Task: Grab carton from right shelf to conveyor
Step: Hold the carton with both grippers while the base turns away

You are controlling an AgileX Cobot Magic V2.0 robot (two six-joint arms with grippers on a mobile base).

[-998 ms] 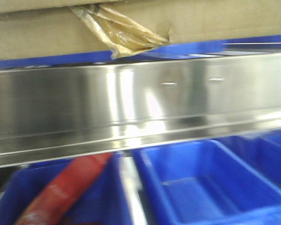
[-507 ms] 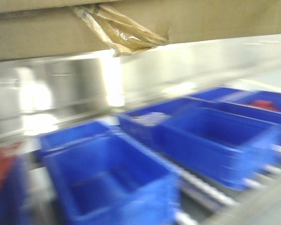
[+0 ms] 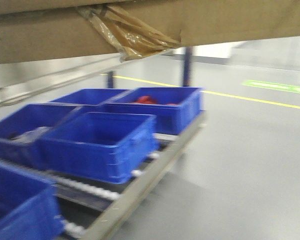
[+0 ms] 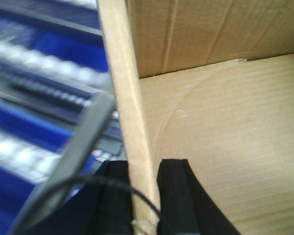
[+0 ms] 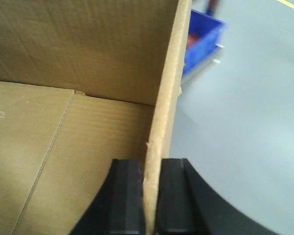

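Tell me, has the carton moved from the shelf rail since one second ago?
Yes. The carton has swung right: the steel rail, spanning the view beneath it before, now recedes at left.

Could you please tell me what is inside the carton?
Both wrist views show only bare cardboard floor and walls inside the carton near the left gripper and right gripper. The middle stretch lies outside both views.

On the left shelf — blue bins (image 3: pixel 97 145).
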